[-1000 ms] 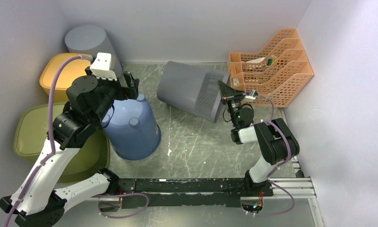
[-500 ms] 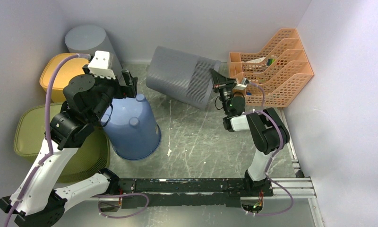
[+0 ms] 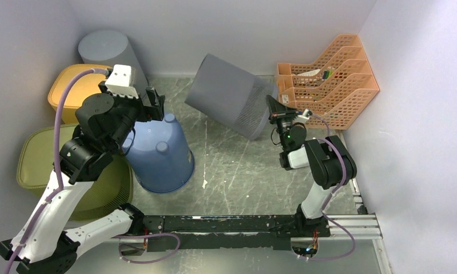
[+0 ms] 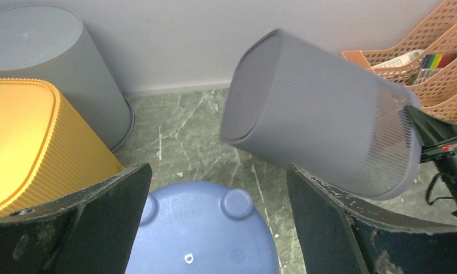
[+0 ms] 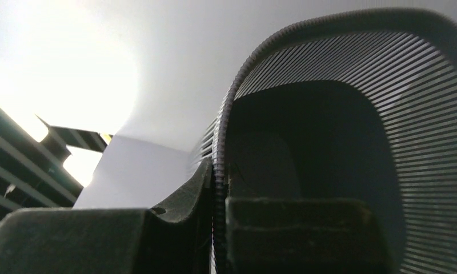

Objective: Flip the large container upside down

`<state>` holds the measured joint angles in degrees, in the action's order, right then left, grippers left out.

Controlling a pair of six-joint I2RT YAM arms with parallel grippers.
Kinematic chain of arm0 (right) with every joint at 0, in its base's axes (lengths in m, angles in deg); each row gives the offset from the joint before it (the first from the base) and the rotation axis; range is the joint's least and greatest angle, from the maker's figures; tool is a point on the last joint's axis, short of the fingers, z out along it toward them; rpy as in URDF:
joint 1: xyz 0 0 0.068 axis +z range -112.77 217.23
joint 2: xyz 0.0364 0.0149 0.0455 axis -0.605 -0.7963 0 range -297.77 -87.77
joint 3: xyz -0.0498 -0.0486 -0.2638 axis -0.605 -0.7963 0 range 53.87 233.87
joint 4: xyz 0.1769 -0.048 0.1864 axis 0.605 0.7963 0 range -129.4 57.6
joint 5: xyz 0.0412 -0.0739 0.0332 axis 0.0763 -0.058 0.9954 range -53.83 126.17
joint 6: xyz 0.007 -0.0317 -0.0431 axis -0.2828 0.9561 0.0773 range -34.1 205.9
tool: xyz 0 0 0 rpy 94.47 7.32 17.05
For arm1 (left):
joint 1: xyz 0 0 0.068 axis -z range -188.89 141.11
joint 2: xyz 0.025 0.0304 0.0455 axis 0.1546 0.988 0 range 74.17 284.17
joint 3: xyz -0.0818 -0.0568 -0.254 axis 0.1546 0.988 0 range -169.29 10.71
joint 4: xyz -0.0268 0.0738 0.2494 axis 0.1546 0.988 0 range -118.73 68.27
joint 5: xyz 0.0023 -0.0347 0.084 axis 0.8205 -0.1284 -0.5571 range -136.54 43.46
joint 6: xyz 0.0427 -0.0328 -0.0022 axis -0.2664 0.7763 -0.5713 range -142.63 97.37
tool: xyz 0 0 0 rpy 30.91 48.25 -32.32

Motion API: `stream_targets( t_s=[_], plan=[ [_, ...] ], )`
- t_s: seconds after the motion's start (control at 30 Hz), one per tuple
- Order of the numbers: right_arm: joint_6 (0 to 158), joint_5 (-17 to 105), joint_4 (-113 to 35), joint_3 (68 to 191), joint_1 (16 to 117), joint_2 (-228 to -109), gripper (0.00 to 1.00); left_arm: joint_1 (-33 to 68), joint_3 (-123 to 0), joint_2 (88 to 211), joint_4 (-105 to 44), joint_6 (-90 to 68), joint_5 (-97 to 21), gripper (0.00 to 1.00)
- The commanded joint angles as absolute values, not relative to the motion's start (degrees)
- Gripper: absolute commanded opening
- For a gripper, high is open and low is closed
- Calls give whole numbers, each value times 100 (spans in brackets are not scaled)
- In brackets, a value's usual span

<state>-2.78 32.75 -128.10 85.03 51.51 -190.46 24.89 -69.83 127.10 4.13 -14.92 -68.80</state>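
Marbled grey tabletop (image 3: 226,165). Right gripper (image 5: 217,205) clamped on rim of ribbed grey container (image 3: 229,94), which hangs tilted off the surface, closed base pointing back-left, beside orange file rack (image 3: 329,74). Left gripper (image 4: 215,211) jaws spread wide, empty, above upturned blue bucket (image 3: 160,154).

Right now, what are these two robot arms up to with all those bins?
The right gripper is clamped shut on the rim of the large ribbed grey container and holds it tipped over, its closed base pointing up and away towards the back wall, so it is not yet upside down. The left gripper is wide open and holds nothing, hovering above an overturned blue bucket. An orange file rack stands just behind the right arm.
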Motion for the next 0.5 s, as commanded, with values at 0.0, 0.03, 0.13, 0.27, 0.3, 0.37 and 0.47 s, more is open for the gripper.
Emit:
stream_targets(
  t_s=[0.0, 0.03, 0.13, 0.27, 0.3, 0.37, 0.47],
  plan=[
    [-155, 3573, -14407, 7743, 4671, -18922, 0, 2466, -6856, 12638, 377, -1538, -6976, 100],
    [-139, 3671, -14407, 7648, 4583, -18850, 0, 2463, -6837, 12645, 356, -1521, -6951, 100],
    [3, 4035, -14397, 7408, 4410, -18705, 0, 2468, -6807, 12671, 339, -1482, -6892, 100],
    [38, 4487, -14396, 7177, 4293, -18768, 0, 2468, -6747, 12669, 314, -1442, -6856, 100],
    [31, 4597, -14396, 7134, 4288, -18829, 0, 2466, -6724, 12662, 297, -1426, -6852, 100],
    [58, 4809, -14394, 7056, 4281, -18940, 0, 2466, -6672, 12665, 274, -1413, -6843, 100],
    [178, 4893, -14390, 6721, 4259, -19029, 0, 2464, -6619, 12660, 290, -1397, -6829, 100]
  ],
)
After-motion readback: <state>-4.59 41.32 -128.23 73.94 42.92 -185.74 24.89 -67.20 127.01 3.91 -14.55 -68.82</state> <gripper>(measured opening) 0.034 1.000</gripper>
